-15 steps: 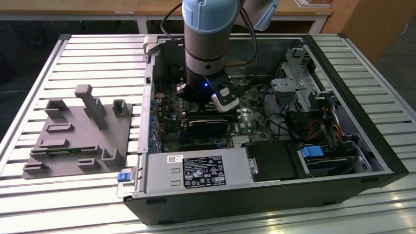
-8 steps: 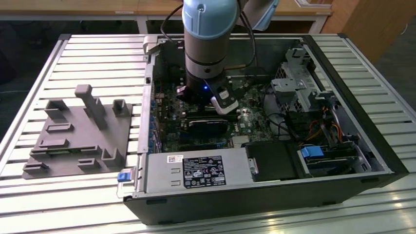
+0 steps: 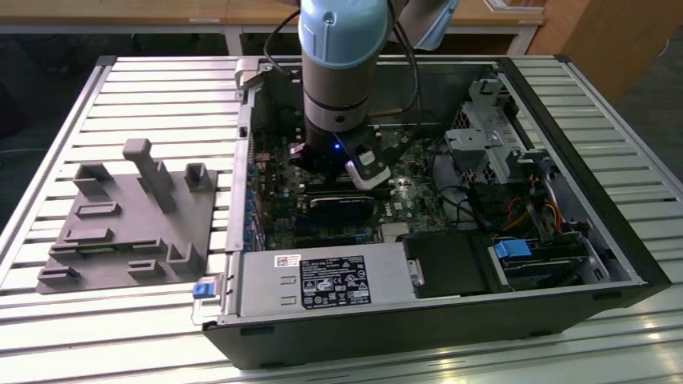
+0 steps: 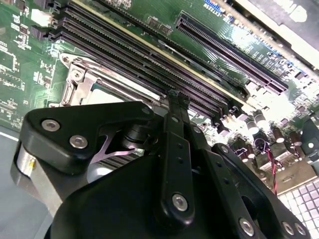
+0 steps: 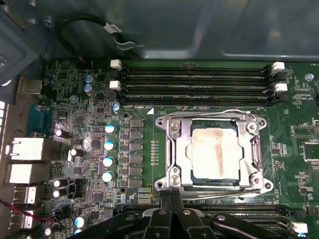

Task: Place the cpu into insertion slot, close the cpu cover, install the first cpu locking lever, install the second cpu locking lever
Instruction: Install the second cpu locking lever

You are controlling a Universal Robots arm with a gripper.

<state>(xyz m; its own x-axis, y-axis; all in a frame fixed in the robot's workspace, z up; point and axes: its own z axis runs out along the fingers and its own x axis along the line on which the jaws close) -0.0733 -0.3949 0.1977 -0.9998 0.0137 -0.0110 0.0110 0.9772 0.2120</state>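
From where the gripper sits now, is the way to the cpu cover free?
Probably yes. In the first wrist view the gripper sits at the edge of the cpu cover, fingers together, with nothing between them; the cover lies flat over the cpu.

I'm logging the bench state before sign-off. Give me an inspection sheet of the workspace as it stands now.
Surface: slatted metal table carrying an open computer case.
Job's things: the cpu sits in the insertion slot; the cpu cover lies closed over it, its window showing the chip's top.
Clutter: grey fixture block on the table, at the exterior view's left of the case.
Grippers: gripper with jaws shut and empty, tips at the socket frame's edge beside the memory slots.
Cables: black looped cable on the case wall; orange and red wires by the drive bay.
Surroundings: wooden furniture behind the table.
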